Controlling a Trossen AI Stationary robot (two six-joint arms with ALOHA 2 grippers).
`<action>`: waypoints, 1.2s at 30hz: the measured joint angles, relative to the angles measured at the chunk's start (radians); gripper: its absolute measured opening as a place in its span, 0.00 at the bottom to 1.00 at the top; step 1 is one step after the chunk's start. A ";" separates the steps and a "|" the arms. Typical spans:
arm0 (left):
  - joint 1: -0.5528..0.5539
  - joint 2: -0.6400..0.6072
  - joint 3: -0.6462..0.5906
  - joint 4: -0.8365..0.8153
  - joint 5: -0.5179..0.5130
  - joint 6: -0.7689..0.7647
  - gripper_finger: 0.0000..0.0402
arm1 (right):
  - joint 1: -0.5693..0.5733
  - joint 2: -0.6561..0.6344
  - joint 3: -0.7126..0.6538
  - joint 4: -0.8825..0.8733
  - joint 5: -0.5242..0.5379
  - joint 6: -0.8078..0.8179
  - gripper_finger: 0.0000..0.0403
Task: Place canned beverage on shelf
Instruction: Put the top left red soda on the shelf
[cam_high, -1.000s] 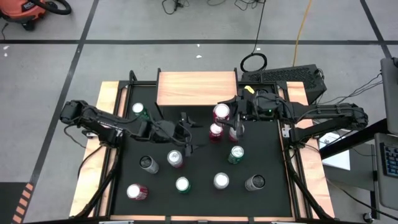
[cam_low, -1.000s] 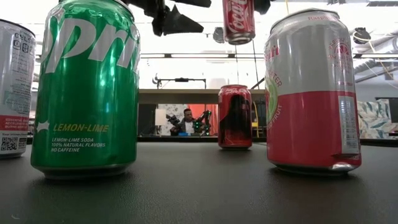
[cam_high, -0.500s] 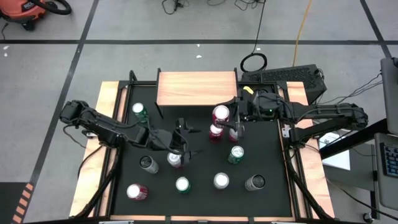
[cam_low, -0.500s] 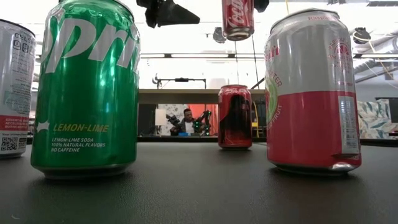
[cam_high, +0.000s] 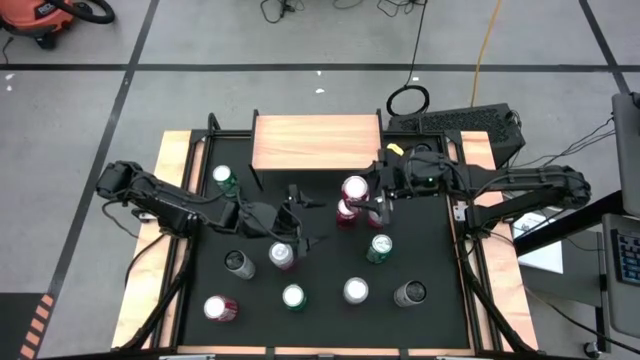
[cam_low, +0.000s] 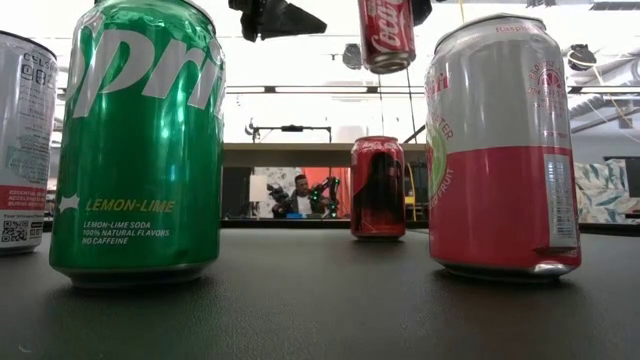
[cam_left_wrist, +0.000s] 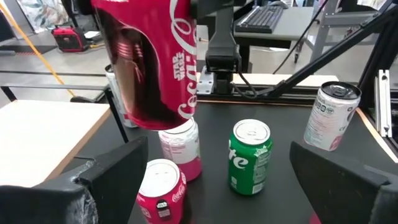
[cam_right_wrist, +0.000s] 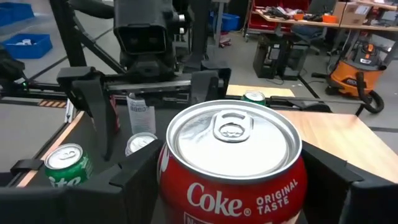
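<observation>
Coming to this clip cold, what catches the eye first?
The red Coke can hangs in the air, gripped in the right claw above the black table near the wooden shelf. The left claw hovers open over the cans at mid-table.

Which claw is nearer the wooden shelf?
Right. The right claw, holding a Coke can, hangs just beside the shelf; the left claw is farther out over the table.

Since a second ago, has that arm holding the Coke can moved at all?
Yes, barely: the right gripper with the Coke can edged toward the front of the table, alongside the shelf.
</observation>
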 joint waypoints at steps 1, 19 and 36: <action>0.000 0.002 0.000 -0.002 0.001 0.000 0.97 | 0.002 0.003 0.000 -0.002 0.000 0.000 0.68; -0.003 0.003 0.000 -0.005 -0.018 -0.023 0.97 | 0.008 0.064 0.000 0.006 -0.003 0.043 0.68; -0.025 0.003 0.000 -0.037 -0.027 -0.027 0.97 | 0.056 0.074 -0.001 -0.005 -0.003 0.052 0.68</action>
